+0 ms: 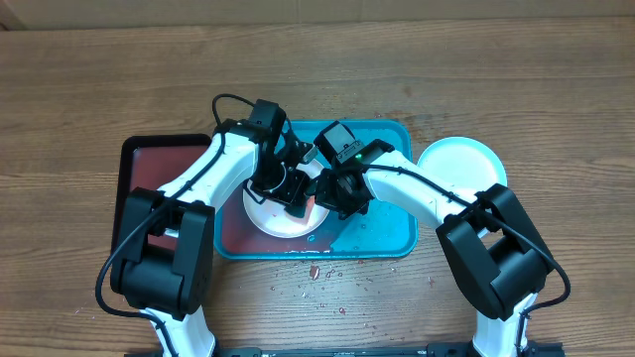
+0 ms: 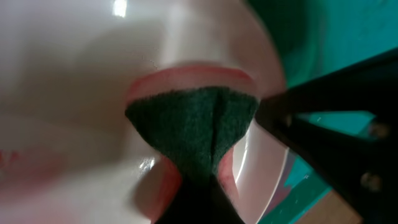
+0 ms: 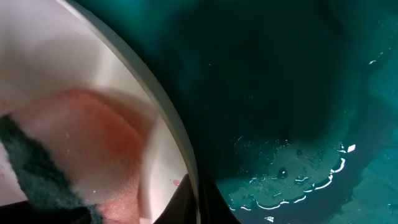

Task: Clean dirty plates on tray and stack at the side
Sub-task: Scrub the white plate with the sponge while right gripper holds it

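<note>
The white plate (image 1: 270, 220) is seen lying flat in the 9 o'clock half of the turquoise tray (image 1: 382, 233), directly beneath both grippers. The left gripper (image 1: 288, 188) is placed over the plate's middle with its jaws clamped tight on a sponge (image 2: 196, 127), whose pink soft face is pressed against the plate. In the left wrist view the sponge's own pink layer is seen along the green pad's 12 o'clock edge. The right gripper (image 1: 332, 193) is set at the plate's 3 o'clock rim with its jaws closed; whether the rim is pinched cannot be made out. A second white plate (image 1: 458, 159) is found off the tray, at its 3 o'clock side.
</note>
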